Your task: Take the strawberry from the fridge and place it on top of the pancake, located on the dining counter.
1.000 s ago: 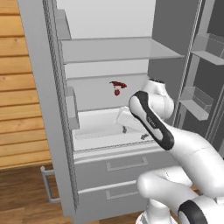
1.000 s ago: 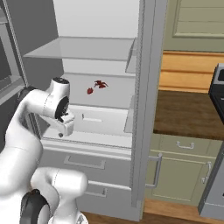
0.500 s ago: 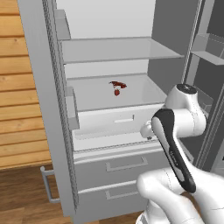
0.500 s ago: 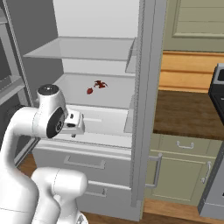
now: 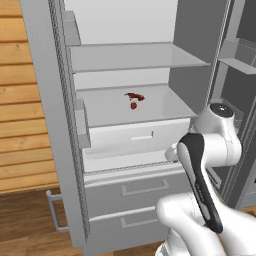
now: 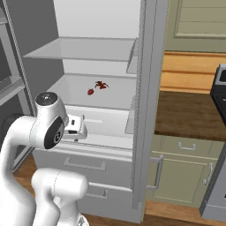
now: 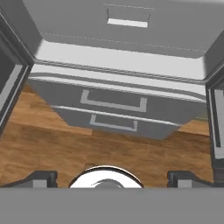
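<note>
step: reach for strawberry (image 5: 133, 105) | where: middle shelf (image 5: 107, 112) of open fridge (image 5: 50, 125), next to a dark red scrap | gripper (image 7: 111, 177): jaws wide apart, empty, aimed down at drawers (image 7: 114, 114) | advice: lift wrist to shelf level, come in level, centre tips over berry, close gently

We count one fridge (image 5: 50, 100) with two open doors. Inside it we see two shelves, one pale bin (image 5: 135, 137) under the lower shelf, and one strawberry (image 5: 133, 105) beside one dark red scrap (image 5: 135, 96). Below are two drawers, each with one handle. One robot arm (image 5: 205, 170) stands before it.
</note>
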Tool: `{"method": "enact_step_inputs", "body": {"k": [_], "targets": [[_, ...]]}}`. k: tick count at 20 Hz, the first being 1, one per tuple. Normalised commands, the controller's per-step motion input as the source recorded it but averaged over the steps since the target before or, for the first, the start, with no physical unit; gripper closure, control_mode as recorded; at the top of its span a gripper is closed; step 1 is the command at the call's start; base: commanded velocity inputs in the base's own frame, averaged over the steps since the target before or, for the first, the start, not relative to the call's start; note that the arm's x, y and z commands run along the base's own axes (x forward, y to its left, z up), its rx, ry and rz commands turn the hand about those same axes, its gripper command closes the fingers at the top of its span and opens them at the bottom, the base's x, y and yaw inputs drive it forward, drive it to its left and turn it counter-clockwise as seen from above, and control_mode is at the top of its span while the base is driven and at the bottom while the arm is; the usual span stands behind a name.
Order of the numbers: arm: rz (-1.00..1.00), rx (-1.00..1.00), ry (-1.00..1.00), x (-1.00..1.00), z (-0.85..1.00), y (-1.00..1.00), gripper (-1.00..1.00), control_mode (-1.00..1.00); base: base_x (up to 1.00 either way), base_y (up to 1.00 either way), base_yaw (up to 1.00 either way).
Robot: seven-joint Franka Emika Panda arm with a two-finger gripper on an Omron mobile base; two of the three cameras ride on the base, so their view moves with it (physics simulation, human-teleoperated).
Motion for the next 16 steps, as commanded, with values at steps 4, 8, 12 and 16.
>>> {"method": "enact_step_inputs", "body": {"k": [4, 8, 12, 16], "targets": [[-0.3, -0.25, 0.14, 0.03, -0.02, 0.0, -1.0, -1.0, 0.0, 0.0, 0.0], [-0.23, -0.04, 0.05, 0.0, -0.44, -0.01, -1.0, -1.0, 0.0, 0.0, 0.0], [-0.01, 0.0, -0.01, 0.0, -0.17, -0.03, -1.0, -1.0, 0.0, 0.0, 0.0], [0.0, 0.0, 0.0, 0.0, 0.0, 0.0, -1.0, -1.0, 0.0, 0.0, 0.0]]}}
